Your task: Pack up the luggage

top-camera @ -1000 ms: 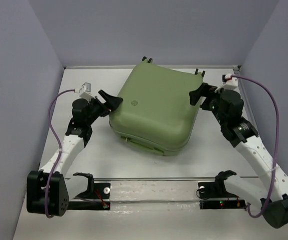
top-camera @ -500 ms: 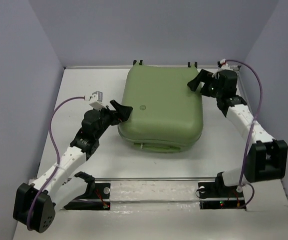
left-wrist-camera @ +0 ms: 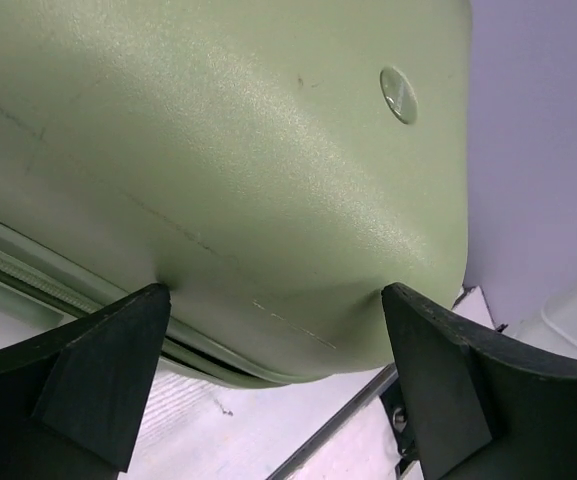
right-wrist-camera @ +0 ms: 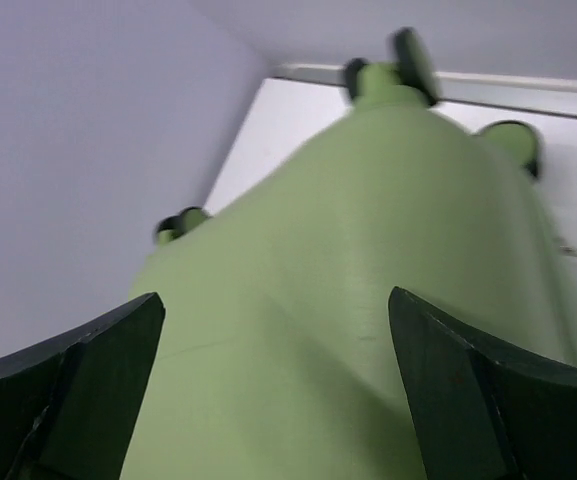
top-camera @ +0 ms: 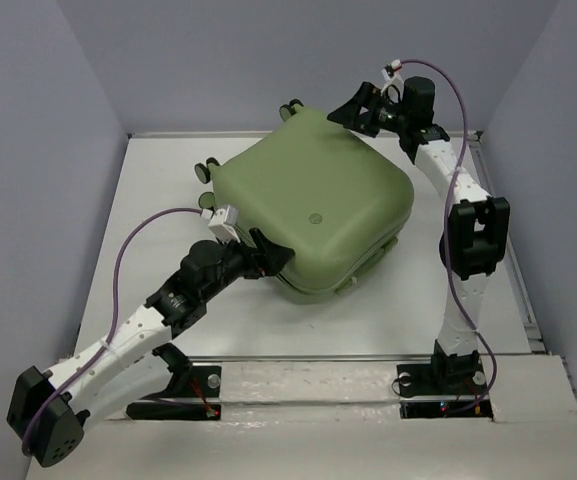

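Note:
The luggage (top-camera: pixel 313 205) is a closed pale olive-green hard-shell suitcase lying flat mid-table, turned so one corner points toward the front. Its black-and-green wheels (top-camera: pixel 206 171) face the back left. My left gripper (top-camera: pixel 276 262) is open at the near-left edge. In the left wrist view the gripper (left-wrist-camera: pixel 276 292) straddles the rounded shell (left-wrist-camera: pixel 268 150), with both fingertips (left-wrist-camera: pixel 128 340) against it. My right gripper (top-camera: pixel 348 112) is open and raised over the far right corner. In the right wrist view the gripper (right-wrist-camera: pixel 273 298) looks down along the shell (right-wrist-camera: pixel 368 300) toward the wheels (right-wrist-camera: pixel 408 55).
Lavender walls close in the white table (top-camera: pixel 158 190) on the left, back and right. A metal rail (top-camera: pixel 348 357) runs across the front, with two black brackets (top-camera: pixel 180 372) below it. The right arm's upright link (top-camera: pixel 473 240) stands right of the luggage.
The luggage has turned, so its wheels went from the back to the back left. My left gripper moved right to its near edge. My right gripper moved back to its far corner.

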{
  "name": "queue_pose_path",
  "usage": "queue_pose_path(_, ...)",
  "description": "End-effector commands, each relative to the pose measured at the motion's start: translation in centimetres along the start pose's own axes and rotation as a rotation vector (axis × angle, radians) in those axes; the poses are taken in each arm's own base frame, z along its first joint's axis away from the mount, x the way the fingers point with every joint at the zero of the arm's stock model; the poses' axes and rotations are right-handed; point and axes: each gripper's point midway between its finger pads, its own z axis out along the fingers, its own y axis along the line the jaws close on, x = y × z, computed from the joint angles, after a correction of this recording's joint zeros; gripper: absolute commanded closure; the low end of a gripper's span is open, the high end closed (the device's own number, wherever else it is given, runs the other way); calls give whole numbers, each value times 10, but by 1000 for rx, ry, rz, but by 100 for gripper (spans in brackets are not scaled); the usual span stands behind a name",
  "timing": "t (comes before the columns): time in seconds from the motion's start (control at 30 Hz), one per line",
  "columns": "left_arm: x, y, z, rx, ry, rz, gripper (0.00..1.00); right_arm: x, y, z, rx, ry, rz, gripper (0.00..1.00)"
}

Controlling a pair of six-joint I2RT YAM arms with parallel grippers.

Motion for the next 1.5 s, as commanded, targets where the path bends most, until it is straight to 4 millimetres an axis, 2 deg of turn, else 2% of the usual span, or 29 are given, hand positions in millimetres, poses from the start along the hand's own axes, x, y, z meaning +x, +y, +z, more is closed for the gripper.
queue_pose_path(0.0, -48, -34, -3, 23, -85, 80, 1, -17, 150, -28, -290, 65, -76, 0)
queue_pose_path(0.07, -68, -41, -4, 17, -118, 104, 1, -32, 161, -40, -283, 28, -113, 0)
queue_pose_path(0.1, -90, -47, -7, 10, -160, 121, 1, -41, 177, -52, -289, -5, -157, 0)
queue_pose_path(0.2, -128, -53, -15, -5, -230, 150, 1, -51, 193, -72, -287, -51, -232, 0)
queue_pose_path(0.3, -165, -35, -25, -55, -306, 144, 1, -49, 212, -99, -281, -84, -304, 0)
queue_pose_path(0.37, -183, -8, -28, -115, -339, 122, 1, -35, 214, -120, -242, -99, -318, 3)
queue_pose_path(0.43, -186, 14, -22, -141, -333, 94, 1, -14, 214, -133, -211, -103, -359, 34)
queue_pose_path(0.47, -187, 35, -15, -162, -321, 56, 1, 8, 208, -148, -170, -109, -361, 56)
queue_pose_path(0.5, -183, 39, -10, -140, -292, 24, 1, 26, 211, -153, -169, -100, -392, 91)
queue_pose_path(0.53, -187, 50, -7, -158, -303, 0, 1, 42, 210, -160, -158, -91, -394, 93)
queue_pose_path(0.57, -187, 50, -2, -119, -285, -12, 1, 74, 202, -174, -126, -81, -387, 93)
queue_pose_path(0.6, -188, 67, 5, -142, -272, -47, 1, 100, 208, -178, -145, -55, -410, 93)
queue_pose_path(0.63, -189, 71, 8, -138, -269, -66, 1, 111, 195, -186, -103, -64, -405, 93)
queue_pose_path(0.67, -187, 73, 12, -127, -258, -100, 1, 135, 197, -189, -113, -46, -404, 93)
queue_pose_path(0.7, -186, 76, 16, -120, -252, -114, 1, 167, 181, -201, -91, -25, -386, 86)
queue_pose_path(0.73, -186, 74, 16, -105, -255, -120, 1, 183, 171, -208, -73, -16, -373, 81)
queue_pose_path(0.8, -179, 65, 9, -68, -269, -124, 1, 208, 146, -218, -10, -24, -310, 74)
queue_pose_path(0.83, -174, 62, 6, -64, -271, -114, 1, 234, 127, -226, 11, -2, -286, 71)
queue_pose_path(0.97, -152, 61, -21, -107, -312, -55, 1, 280, 95, -234, 34, 27, -220, 73)
queue_pose_path(1.03, -133, 73, -37, -168, -321, -42, 1, 289, 81, -233, 61, 18, -196, 80)
queue_pose_path(1.07, -110, 89, -39, -200, -284, -63, 2, 288, 76, -232, 80, 1, -198, 80)
queue_pose_path(1.1, -103, 86, -46, -181, -291, -58, 3, 289, 72, -230, 91, -3, -196, 80)
queue_pose_path(1.13, -93, 90, -47, -185, -277, -75, 4, 291, 68, -229, 97, 0, -195, 79)
queue_pose_path(1.17, -67, 103, -47, -197, -227, -104, 5, 298, 61, -227, 111, 18, -187, 77)
queue_pose_path(1.23, -50, 106, -51, -178, -212, -134, 7, 293, 62, -223, 100, -8, -191, 67)
queue_pose_path(1.27, -31, 112, -50, -169, -175, -157, 10, 295, 57, -219, 111, -5, -192, 65)
queue_pose_path(1.37, 3, 103, -42, -111, -89, -201, 18, 298, 54, -209, 93, 21, -199, 61)
queue_pose_path(1.4, 3, 108, -40, -129, -101, -216, 21, 294, 58, -208, 73, 6, -209, 61)
queue_pose_path(1.47, 24, 93, -31, -107, -54, -201, 24, 300, 51, -202, 78, 26, -203, 60)
